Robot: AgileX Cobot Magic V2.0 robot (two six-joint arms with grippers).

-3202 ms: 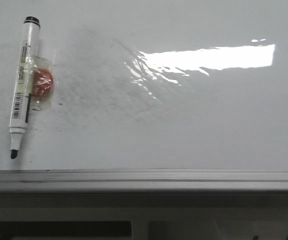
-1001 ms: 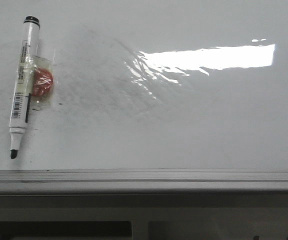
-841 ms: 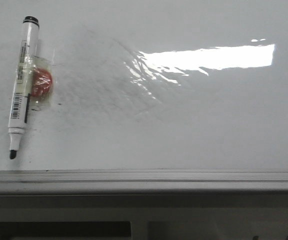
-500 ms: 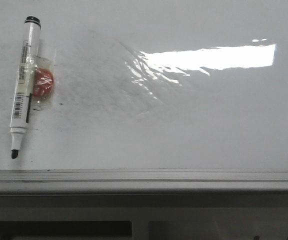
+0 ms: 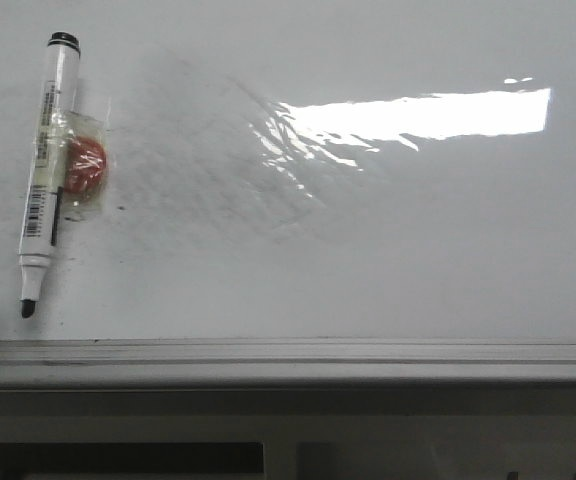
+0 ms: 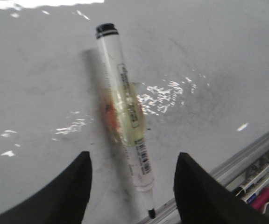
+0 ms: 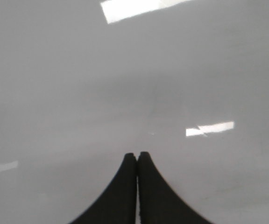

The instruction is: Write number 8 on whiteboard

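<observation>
Whiteboard (image 5: 388,260), glossy and white, fills nearly the whole front view, with faint grey smudges across its left middle and a bright rectangular glare at upper right. Its grey metal frame edge (image 5: 288,360) runs straight across the near side. Most of the board surface to the right of the smudges is bare white.

A marker (image 5: 44,170) lies flat on the board near its left side, uncapped, black tip pointing toward the frame edge and stopping just short of it. A red blob under clear tape (image 5: 83,168) sits against the middle of the marker's barrel. No drawn figure is visible on the board.

At the left border of the front view a small dark shape is just visible; what it is cannot be told. From the left wrist camera, the left gripper (image 6: 132,182) hangs above the marker with its jaws spread wide, one finger on either side of the barrel's lower part, not touching it. Beyond the frame edge, spare markers (image 6: 256,179) lie below.

The right gripper (image 7: 137,161) hovers over blank board, fingers pressed together and holding nothing.
</observation>
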